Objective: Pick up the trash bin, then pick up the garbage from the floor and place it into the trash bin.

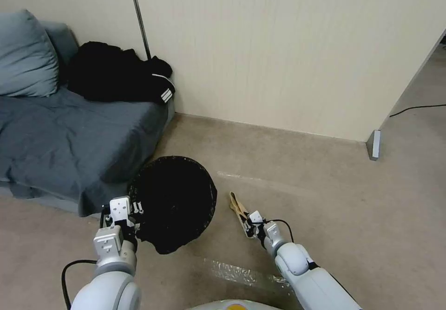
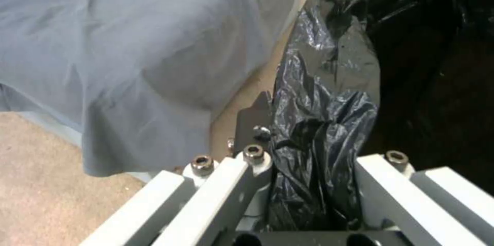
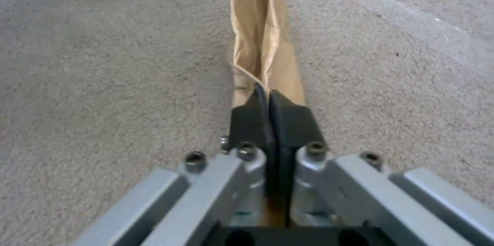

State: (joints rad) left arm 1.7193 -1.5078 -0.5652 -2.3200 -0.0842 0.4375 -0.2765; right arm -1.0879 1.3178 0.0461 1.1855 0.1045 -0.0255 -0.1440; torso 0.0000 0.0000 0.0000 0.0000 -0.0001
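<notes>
The trash bin (image 1: 174, 198), its black bag liner (image 2: 324, 103) folded over the rim, is beside the sofa with its round opening facing up. My left gripper (image 1: 135, 211) is shut on the bin's left rim; in the left wrist view one finger (image 2: 254, 118) lies outside the liner and the other is hidden inside. To the bin's right, a piece of garbage, a long tan paper scrap (image 1: 236, 204), lies on the carpet. My right gripper (image 1: 248, 222) is shut on its middle, with the black pads (image 3: 247, 118) pressed together over the paper.
A sofa with a grey cover (image 1: 69, 138) stands at the left, holding a pillow (image 1: 23, 54) and a black jacket (image 1: 121, 73). A beige partition wall (image 1: 288, 50) runs behind. Clear plastic film (image 1: 241, 273) lies on the carpet near my base. A cable (image 1: 418, 108) is at the far right.
</notes>
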